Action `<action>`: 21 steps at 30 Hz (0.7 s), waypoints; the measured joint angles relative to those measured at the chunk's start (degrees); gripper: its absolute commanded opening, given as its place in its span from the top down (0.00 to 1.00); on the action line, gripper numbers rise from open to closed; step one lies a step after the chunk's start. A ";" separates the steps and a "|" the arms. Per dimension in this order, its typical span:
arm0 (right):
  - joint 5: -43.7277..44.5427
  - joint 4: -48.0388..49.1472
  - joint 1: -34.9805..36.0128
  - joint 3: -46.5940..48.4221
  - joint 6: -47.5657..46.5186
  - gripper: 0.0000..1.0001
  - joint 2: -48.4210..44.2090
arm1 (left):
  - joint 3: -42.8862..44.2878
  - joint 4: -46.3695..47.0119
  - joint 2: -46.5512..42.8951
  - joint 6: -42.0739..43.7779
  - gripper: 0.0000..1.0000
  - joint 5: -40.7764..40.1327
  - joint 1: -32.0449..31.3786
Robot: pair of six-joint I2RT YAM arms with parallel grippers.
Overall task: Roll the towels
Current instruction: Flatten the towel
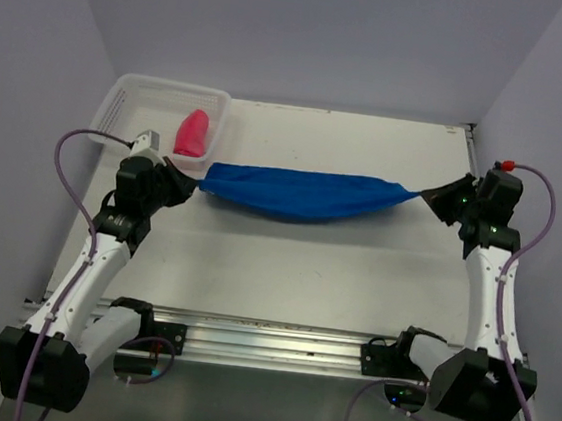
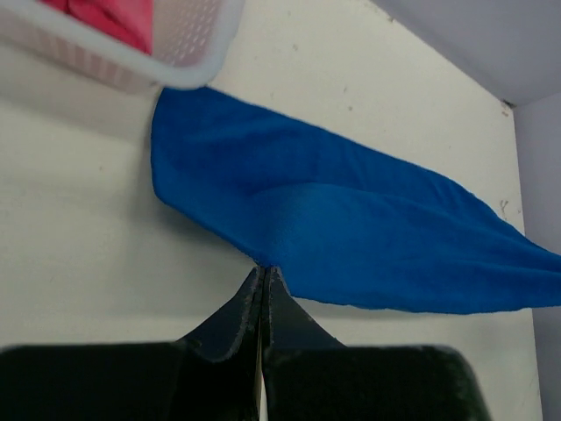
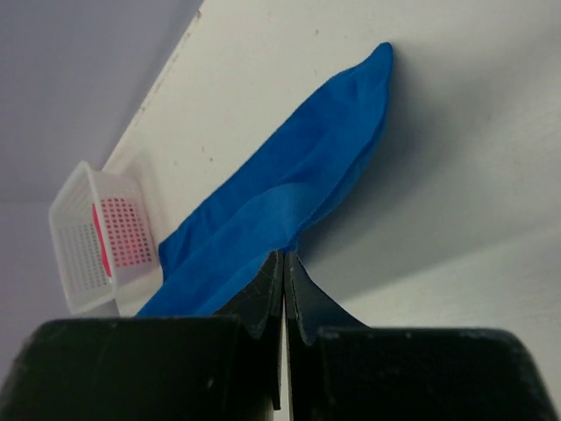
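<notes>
Across the middle of the white surface [image 1: 305,273] you've got the royal blue soft cloth towel [image 1: 303,193] strung out like a hammock between the two arms. Your left hand [image 1: 185,186] is pinched fully closed on its left end, right next to the white plastic mesh basket [image 1: 117,108]. Your right hand [image 1: 431,198] is clamped just as tight on the opposite end. Both wrist views show the fingers pressed together with only a thin bit of cloth caught at the tips.

The bright pink-red cloth towel [image 1: 193,133] sits bunched inside the basket. It looks rolled to me, but I can't say how neatly.

Handling-wise, the blue one is light and totally floppy. It bellies down in the middle and the long edges are curled in, so it reads as a narrow band rather than a flat sheet. I can't tell if the belly touches the surface. With zero stiffness it won't hold any shape by itself, so I'd say it needs laying flat before you roll it.

You're holding very little cloth, so a hard pull could slip it out. It's not fragile though. I'd grab the two corners of one short edge so it spreads, then roll from there.
</notes>
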 measured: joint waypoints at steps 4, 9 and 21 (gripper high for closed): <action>1.51 -2.51 0.09 -6.58 -0.42 1.00 -9.66 | -9.44 -0.94 -5.64 -1.88 1.00 1.73 0.02; 3.19 -3.54 0.44 -11.82 -0.92 1.00 -17.05 | -15.21 -1.62 -10.01 -3.78 1.00 2.78 0.02; 10.38 -9.86 0.55 -27.65 -3.04 1.00 -23.71 | -21.70 -1.29 -8.22 -7.13 1.00 2.71 0.02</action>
